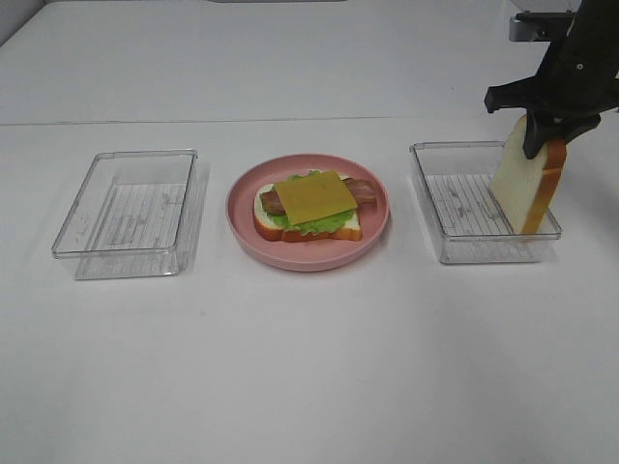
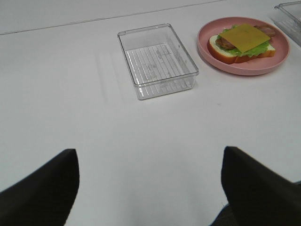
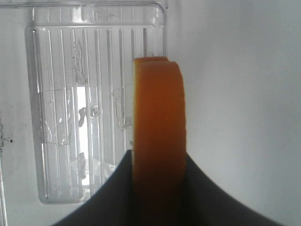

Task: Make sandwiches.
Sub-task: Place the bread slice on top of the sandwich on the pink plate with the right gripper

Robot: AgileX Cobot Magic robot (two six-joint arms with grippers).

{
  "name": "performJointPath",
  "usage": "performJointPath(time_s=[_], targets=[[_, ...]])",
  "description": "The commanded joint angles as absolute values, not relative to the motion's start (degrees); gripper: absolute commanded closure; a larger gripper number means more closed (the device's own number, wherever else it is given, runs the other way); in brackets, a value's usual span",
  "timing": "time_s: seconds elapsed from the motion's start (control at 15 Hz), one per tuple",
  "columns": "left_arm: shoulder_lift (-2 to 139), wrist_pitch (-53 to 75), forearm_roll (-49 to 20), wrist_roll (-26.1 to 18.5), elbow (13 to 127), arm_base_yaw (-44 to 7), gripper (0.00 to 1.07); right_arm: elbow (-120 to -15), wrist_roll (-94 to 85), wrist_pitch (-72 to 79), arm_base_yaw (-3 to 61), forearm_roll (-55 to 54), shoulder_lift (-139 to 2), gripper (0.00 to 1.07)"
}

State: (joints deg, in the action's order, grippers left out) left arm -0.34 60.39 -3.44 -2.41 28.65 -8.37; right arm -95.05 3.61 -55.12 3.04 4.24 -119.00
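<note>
One bread slice (image 1: 527, 184) pinched upright in right tool (image 1: 547, 130), over tray rim (image 1: 484, 234)

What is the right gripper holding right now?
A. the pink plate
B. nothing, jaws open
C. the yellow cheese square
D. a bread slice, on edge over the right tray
D: the right gripper pinches the bread slice by its top edge, with the slice hanging upright at the right tray; the cheese lies on the open sandwich on the pink plate.

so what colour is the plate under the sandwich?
Pink. The plate shows best in the exterior high view.
</note>
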Motion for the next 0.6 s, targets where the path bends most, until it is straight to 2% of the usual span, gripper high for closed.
performJointPath(time_s=[0.07,0.27,0.6], targets=[[-1.49,59.87,-3.61,-2.46,28.53,-8.59,0.28,-95.00,3.27,-55.86,2.69,4.76,-118.89,1.07],[-1.49,59.87,-3.61,-2.46,28.53,-8.59,0.28,-95.00,3.04,-55.52,2.81,0.46,-114.99,1.07],[-1.49,59.87,-3.61,-2.46,28.53,-8.59,0.28,-94.94,-7.68,-55.46,2.81,-22.57,-112.30,1.07]])
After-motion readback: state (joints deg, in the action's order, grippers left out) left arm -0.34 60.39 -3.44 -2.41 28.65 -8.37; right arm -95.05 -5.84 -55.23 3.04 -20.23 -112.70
